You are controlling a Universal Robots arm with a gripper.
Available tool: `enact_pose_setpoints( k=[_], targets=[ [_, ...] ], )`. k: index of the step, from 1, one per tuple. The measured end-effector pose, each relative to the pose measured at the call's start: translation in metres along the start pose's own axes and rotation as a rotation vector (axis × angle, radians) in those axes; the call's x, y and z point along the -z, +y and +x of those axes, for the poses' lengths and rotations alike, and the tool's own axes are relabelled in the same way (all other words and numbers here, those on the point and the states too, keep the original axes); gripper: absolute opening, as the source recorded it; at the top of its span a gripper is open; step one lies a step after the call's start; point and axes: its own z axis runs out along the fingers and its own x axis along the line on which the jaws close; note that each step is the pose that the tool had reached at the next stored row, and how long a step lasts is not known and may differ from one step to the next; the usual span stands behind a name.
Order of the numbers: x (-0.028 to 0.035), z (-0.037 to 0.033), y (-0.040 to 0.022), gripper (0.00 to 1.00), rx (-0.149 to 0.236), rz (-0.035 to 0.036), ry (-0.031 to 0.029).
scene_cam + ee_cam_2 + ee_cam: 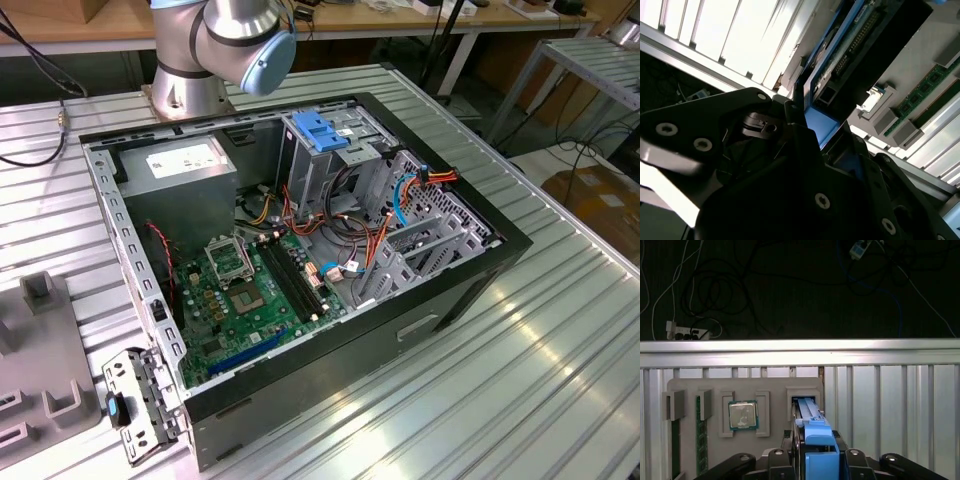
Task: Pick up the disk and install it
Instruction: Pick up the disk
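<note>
**A:** What has the claw got?

**B:** The claw [817, 452] is drawn narrow onto the disk [809, 411]. Its black fingers [796, 112] lie against the blue side rails.

**A:** And where is the disk?

**B:** It stands on edge in a slot of the grey fixture tray [775, 385]. The slot is at a tray corner close to the edge of the surface [890, 405], and the disk's far end sits inside the slot's frame. The second wrist view shows the disk's circuit-board face.

**A:** Anything else in that tray?

**B:** A processor chip [743, 415] lies flat in the next holder. Past it, green memory sticks [701, 435] stand in their slots. Beyond the surface's edge there is a dark floor with loose cables [715, 285] and a power strip [687, 332].

**A:** And the computer?

**B:** In the exterior view the open computer case [350, 350] lies in the middle of the surface, with the tray off the exterior view's left. The motherboard [240, 300] is nearest. Behind it are the grey power supply [185, 170] and the drive cage with its blue latch [318, 130]. The arm's base [190, 90] stands at the far edge.
</note>
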Motion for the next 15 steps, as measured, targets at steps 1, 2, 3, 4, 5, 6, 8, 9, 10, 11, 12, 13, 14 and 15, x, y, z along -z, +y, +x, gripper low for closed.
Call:
enact_pose_setpoints(
  k=[1,2,3,4,5,6,8,9,10,11,12,13,14,15],
  targets=[
    [0.0000,0.0000,0.0000,0.41,0.000,0.0000,0.0000],
    [0.0000,0.0000,0.0000,0.41,0.000,0.0000,0.0000],
    [0.0000,0.0000,0.0000,0.41,0.000,0.0000,0.0000],
    [0.0000,0.0000,0.0000,0.41,0.000,0.0000,0.0000],
    [0.0000,0.0000,0.0000,0.41,0.000,0.0000,0.0000],
    [0.0000,0.0000,0.0000,0.41,0.000,0.0000,0.0000],
    [0.0000,0.0000,-0.0001,0.41,0.000,0.0000,0.0000],
    [0.0000,0.0000,-0.0001,0.40,0.000,-0.0001,0.0001],
    [0.0000,0.0000,-0.0001,0.37,0.000,-0.0001,0.0000],
    [0.0000,0.0000,-0.0001,0.37,0.000,-0.0001,0.0000],
    [0.0000,0.0000,-0.0002,0.37,0.000,-0.0001,0.0000],
    [0.0000,0.0000,-0.0002,0.37,0.000,0.0000,0.0000],
    [0.0000,0.0000,-0.0002,0.37,0.000,0.0000,0.0000],
    [0.0000,0.0000,-0.0002,0.37,0.000,0.0000,0.0000]
  ],
)
